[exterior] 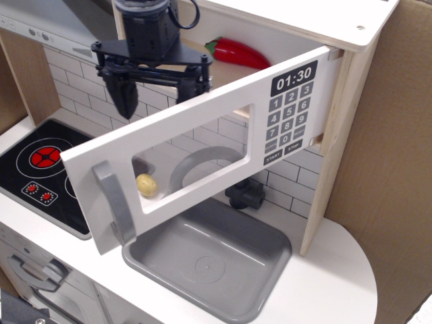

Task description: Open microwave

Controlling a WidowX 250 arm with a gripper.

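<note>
White brick-pattern wall point(283, 179) behind the counter; brown cardboard panel point(391, 169) at right.

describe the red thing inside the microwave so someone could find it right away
Start at the pale wood microwave above the grey sink, its white door swung open. On its shelf behind the gripper lies a glossy red pepper with a green stem, the only red thing up there.

Black gripper point(158, 84), pointed fingers (looped cable)

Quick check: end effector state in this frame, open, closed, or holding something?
End effector: open, fingers spread wide, holding nothing; it sits above the top edge of the swung-out microwave door.
</note>
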